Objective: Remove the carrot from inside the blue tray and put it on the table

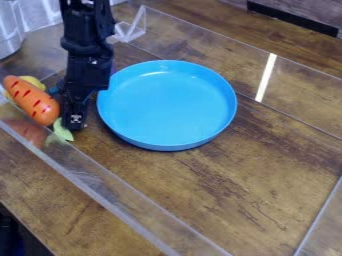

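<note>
The carrot lies on the table at the left, outside the blue tray, with its green end pointing toward the front. My gripper points steeply down between the carrot and the tray's left rim, low over the tabletop. Its jaws are shut, right beside the carrot's green end; I cannot tell whether they pinch it. The tray's inside is bare.
Low clear panels stand around the wood planks, one running along the front left. A pale object stands at the far left corner, and a clear item sits behind the arm.
</note>
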`<state>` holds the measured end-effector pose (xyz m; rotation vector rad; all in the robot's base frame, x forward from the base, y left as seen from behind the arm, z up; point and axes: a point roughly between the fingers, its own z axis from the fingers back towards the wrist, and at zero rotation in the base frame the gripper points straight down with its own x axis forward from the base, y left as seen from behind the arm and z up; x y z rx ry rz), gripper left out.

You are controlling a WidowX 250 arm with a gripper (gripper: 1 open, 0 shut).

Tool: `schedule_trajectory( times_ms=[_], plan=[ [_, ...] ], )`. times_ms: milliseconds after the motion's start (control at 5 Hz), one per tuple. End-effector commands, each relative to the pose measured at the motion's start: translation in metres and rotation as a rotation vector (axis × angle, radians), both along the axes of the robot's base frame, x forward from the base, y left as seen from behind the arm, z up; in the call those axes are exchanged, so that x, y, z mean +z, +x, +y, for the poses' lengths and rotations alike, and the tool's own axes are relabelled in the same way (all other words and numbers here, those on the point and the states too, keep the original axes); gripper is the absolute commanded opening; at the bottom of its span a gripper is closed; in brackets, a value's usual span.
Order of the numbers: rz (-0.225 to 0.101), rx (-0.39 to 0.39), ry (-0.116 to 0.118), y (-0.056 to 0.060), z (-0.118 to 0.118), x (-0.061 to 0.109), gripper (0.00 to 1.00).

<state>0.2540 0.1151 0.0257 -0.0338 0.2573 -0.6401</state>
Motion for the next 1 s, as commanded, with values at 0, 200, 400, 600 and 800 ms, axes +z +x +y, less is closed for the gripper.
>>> schedule_trajectory(
  times_ms=[0, 200, 400, 600, 800],
  plan=[
    [-0.052, 0.019, 0.013, 0.0009, 0.0065, 0.0162, 0.00],
    [-0.054, 0.012, 0.011, 0.0010, 0.0058, 0.0168, 0.00],
    [-0.056, 0.006, 0.008, 0.0011, 0.0049, 0.0174, 0.00],
    [-0.058, -0.001, 0.005, 0.0015, 0.0041, 0.0179, 0.00],
    [-0.060, -0.007, 0.003, 0.0017, 0.0033, 0.0182, 0.00]
  ],
)
